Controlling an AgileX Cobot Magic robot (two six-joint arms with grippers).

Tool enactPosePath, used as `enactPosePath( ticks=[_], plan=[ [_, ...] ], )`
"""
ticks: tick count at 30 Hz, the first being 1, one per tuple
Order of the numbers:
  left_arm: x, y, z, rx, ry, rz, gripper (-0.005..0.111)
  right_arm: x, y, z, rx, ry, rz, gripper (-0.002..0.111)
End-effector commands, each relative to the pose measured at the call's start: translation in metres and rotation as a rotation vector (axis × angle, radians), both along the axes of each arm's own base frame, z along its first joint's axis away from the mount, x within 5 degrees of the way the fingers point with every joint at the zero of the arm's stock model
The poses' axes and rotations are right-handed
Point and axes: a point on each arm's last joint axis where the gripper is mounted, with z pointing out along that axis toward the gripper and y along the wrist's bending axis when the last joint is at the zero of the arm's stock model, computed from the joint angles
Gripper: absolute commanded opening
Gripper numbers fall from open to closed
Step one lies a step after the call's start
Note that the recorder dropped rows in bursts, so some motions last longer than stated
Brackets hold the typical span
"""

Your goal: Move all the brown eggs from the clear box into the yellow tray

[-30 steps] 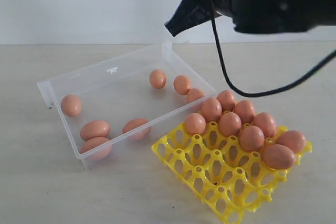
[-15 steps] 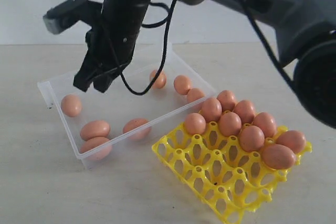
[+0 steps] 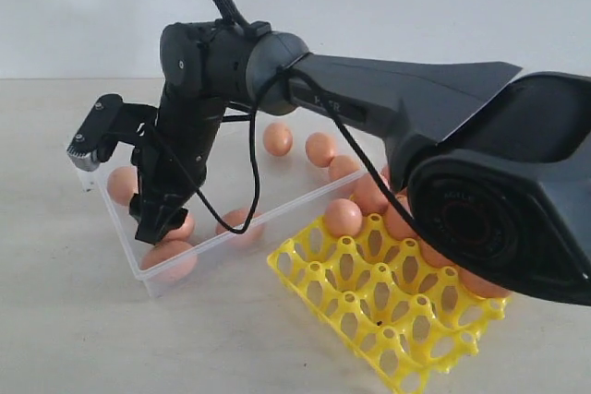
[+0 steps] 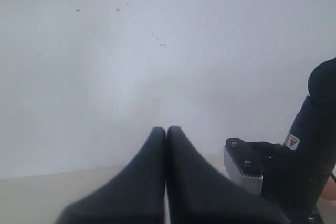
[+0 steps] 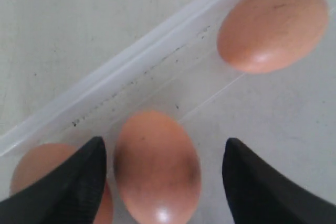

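The right gripper [image 5: 164, 142] stands with its jaws wide apart, low inside the clear box [image 5: 157, 40]. One black finger [image 5: 73, 187] is on each side of a brown egg [image 5: 157, 166] that lies on the box floor, and the jaws straddle the egg without clamping it. A second egg shows partly behind one finger, and a third lies further along the same long wall.

In the exterior view the right gripper [image 3: 157, 219] hangs at the left end of the clear box [image 3: 291, 182], close to its near wall. Seven brown eggs [image 3: 320, 149] lie in that box: four around the gripper at the left end and three grouped in the far right corner.

The yellow tray [image 3: 369, 320] sits just beside the box's near right side on the table [image 3: 74, 339]. At least five eggs show, whole or in part, in its back and right cups. The rest of that end is hidden behind the right arm [image 3: 443, 108], so the count there cannot be told.

The left gripper [image 4: 167, 132] has its jaws pressed together and faces a white wall [image 4: 157, 51].

Small white lettering [image 3: 319, 99] on the right arm is too small to read. A triangle-marked label [image 4: 291, 141] on the dark housing in the left wrist view is also illegible.
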Motion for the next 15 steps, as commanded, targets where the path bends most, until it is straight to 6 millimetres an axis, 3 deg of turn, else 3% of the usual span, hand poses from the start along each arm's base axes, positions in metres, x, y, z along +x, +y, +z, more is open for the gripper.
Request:
enactPosePath(
  ticks=[1, 5, 6, 7, 8, 10, 14, 15],
  plan=[
    [0.0, 0.0, -0.003, 0.003, 0.03, 0.0, -0.004, -0.002, -0.002, -0.012, -0.047, 0.043, 0.003, 0.062],
    [0.0, 0.0, 0.002, -0.001, -0.016, 0.004, -0.004, 0.002, -0.001, -0.02, -0.045, 0.05, -0.079, 0.061],
    [0.0, 0.0, 0.001, -0.001, -0.011, 0.003, -0.004, 0.003, -0.001, -0.024, -0.049, 0.051, -0.109, 0.055],
    [0.0, 0.0, 0.001, 0.0, -0.007, 0.003, -0.004, 0.004, -0.001, -0.025, -0.049, 0.053, -0.128, 0.048],
    [0.0, 0.0, 0.001, 0.0, -0.005, 0.003, -0.004, 0.004, -0.002, -0.025, -0.051, 0.062, -0.164, 0.027],
    [0.0, 0.0, 0.001, 0.0, -0.005, 0.003, -0.004, 0.005, -0.002, -0.024, -0.048, 0.064, -0.178, 0.0],
    [0.0, 0.0, 0.001, 0.0, -0.005, 0.003, -0.004, 0.006, 0.0, -0.018, -0.011, 0.078, -0.268, 0.0],
    [0.0, 0.0, 0.0, 0.0, 0.0, 0.003, -0.004, 0.006, 0.0, -0.007, 0.02, 0.1, -0.355, 0.0]
  ],
)
